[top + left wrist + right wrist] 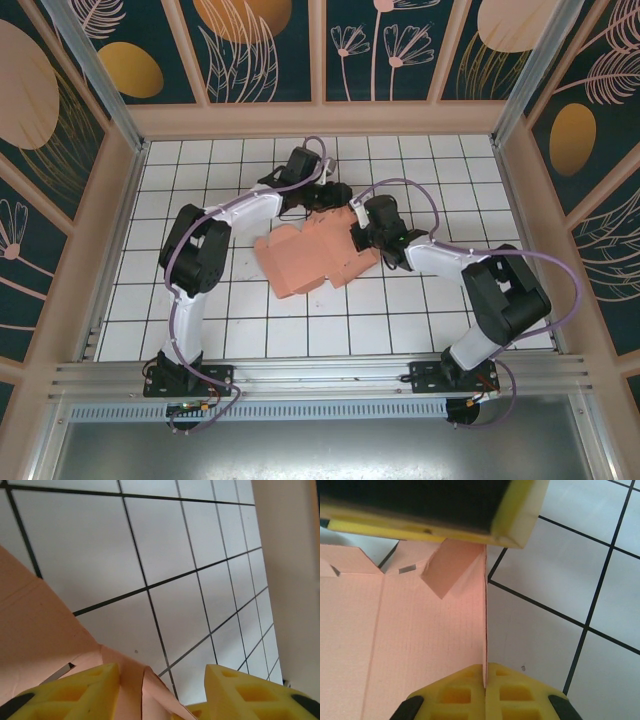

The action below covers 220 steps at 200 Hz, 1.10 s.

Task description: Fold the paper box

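The white tiled table with black grid lines [200, 330] spreads under both arms, and the salmon-pink thin card paper box [310, 255] lies near its middle, mostly flat, its far right corner between the two tools. The left gripper [335, 197] reaches the box's far edge; in its wrist view its yellow fingers [75, 692] stand partly apart, clamping nothing, with a small raised flap [131, 677] of the card between them, close to the left-hand finger. The right gripper [362, 238] sits at the box's right edge, pressed closed on a thin card edge that runs straight in between its fingertips [470, 690], beside a small folded tab [452, 567]
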Each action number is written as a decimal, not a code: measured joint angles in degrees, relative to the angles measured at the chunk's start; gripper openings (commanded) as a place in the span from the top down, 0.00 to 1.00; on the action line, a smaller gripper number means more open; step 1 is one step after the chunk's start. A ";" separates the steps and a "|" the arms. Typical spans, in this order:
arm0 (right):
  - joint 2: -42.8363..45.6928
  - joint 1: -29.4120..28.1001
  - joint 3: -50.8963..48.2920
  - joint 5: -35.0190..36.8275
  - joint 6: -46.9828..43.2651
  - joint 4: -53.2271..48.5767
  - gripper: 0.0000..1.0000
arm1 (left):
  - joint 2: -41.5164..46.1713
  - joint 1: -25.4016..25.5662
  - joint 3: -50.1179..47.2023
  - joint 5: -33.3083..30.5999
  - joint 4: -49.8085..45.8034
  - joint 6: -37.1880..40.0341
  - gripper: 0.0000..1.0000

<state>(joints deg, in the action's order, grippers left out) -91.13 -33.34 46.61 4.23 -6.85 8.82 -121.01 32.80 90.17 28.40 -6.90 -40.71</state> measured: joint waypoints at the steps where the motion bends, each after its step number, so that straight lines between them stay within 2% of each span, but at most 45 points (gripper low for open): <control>1: -0.02 -0.04 0.00 0.11 -0.02 0.00 1.00 | 0.00 0.02 -0.13 -0.15 0.11 -0.24 0.51; 35: -0.70 -2.58 0.00 6.58 -1.99 1.66 1.00 | 0.00 0.17 -2.05 -1.73 1.38 -4.90 0.56; 62: -1.38 -4.20 0.00 12.79 -4.07 3.06 1.00 | 0.00 0.17 -2.12 -1.75 3.34 -7.41 0.64; 119: -3.96 -6.01 0.00 20.46 -7.58 4.33 1.00 | 0.00 0.22 -2.12 -1.86 4.39 -9.16 0.75; 149: -4.61 -6.80 0.39 22.69 -8.94 4.79 1.00 | 0.00 0.22 -2.12 -1.86 4.46 -9.35 0.77; 165: -4.72 -7.02 0.63 23.43 -9.42 4.81 1.00 | 0.00 0.22 -2.12 -1.77 4.81 -9.75 0.66; 175: -4.81 -7.08 0.68 23.69 -9.73 4.87 1.00 | 0.00 0.22 -2.12 -1.46 5.18 -9.84 0.64; 200: -4.94 -7.32 0.85 24.30 -10.03 4.94 1.00 | 0.00 0.22 -2.12 -0.98 5.66 -10.47 0.67; 220: -4.96 -7.34 0.98 24.50 -10.45 5.03 1.00 | 0.00 0.22 -2.12 -0.50 6.27 -10.86 0.76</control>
<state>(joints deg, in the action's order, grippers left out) -96.09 -40.69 47.59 28.73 -17.30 13.85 -121.01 33.01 88.05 27.90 -0.62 -51.57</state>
